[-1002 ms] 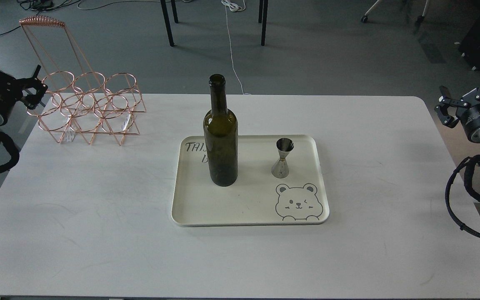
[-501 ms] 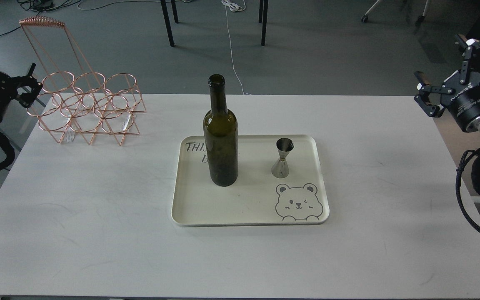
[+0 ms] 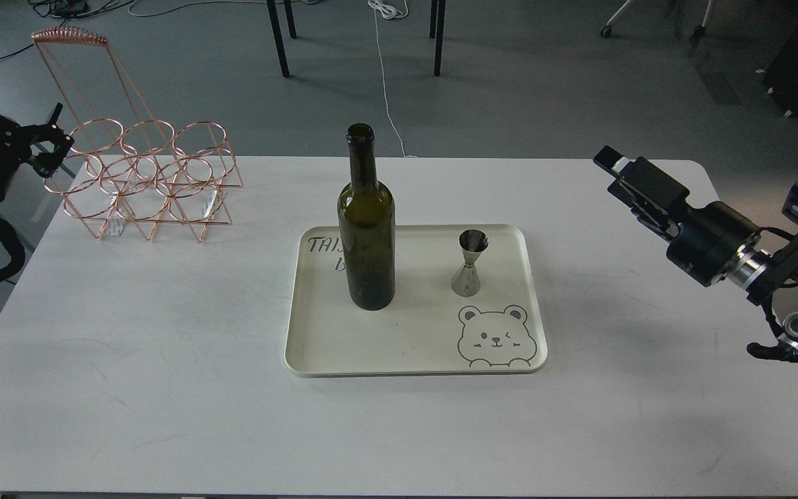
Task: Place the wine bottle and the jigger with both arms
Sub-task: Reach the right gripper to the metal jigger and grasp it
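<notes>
A white table (image 3: 163,388) fills most of the view, its near half bare. At its middle lies a cream tray (image 3: 371,346) with a winking bear drawn in its near right corner and handwritten letters at its far left corner. The wine bottle (image 3: 367,229) stands upright on the left half of the tray, partly covering those letters. The jigger (image 3: 470,263) stands upright on the right half, just beyond the bear, apart from the bottle.

The right gripper (image 3: 614,165) hangs over the table's right edge, toward the far right corner, pointing inward. It is seen side-on and holds nothing; whether its fingers are parted cannot be told.

A copper wire rack (image 3: 146,177) stands at the far left corner. The left gripper (image 3: 52,142) sits just off the left edge beside the rack, empty, its fingers spread apart.

Beyond the table, dark table legs (image 3: 278,38) and a white cable (image 3: 385,76) rest on grey floor.
</notes>
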